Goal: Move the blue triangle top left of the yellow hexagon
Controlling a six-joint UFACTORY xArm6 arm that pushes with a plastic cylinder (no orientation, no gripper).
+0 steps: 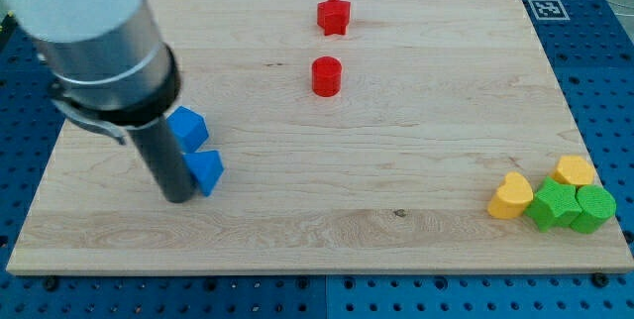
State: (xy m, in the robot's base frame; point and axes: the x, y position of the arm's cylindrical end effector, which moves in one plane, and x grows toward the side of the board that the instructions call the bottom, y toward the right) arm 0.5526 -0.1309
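No readable writing shows; only a black-and-white marker tag point(545, 8) sits at the bench's point(416, 160) far right corner. My arm comes down from the upper left, its dark rod upright. The end effector is no opening part, just my tip point(178, 198), touching the left side of the blue triangle point(206, 171) near the left edge. A blue cube point(188, 127) lies just beyond it. The yellow hexagon point(574, 171) sits well apart, at the near right, among a yellow heart point(510, 197), a green star point(553, 205) and another green block point(594, 208). A red star point(334, 16) and a red cylinder point(326, 76) lie far centre.
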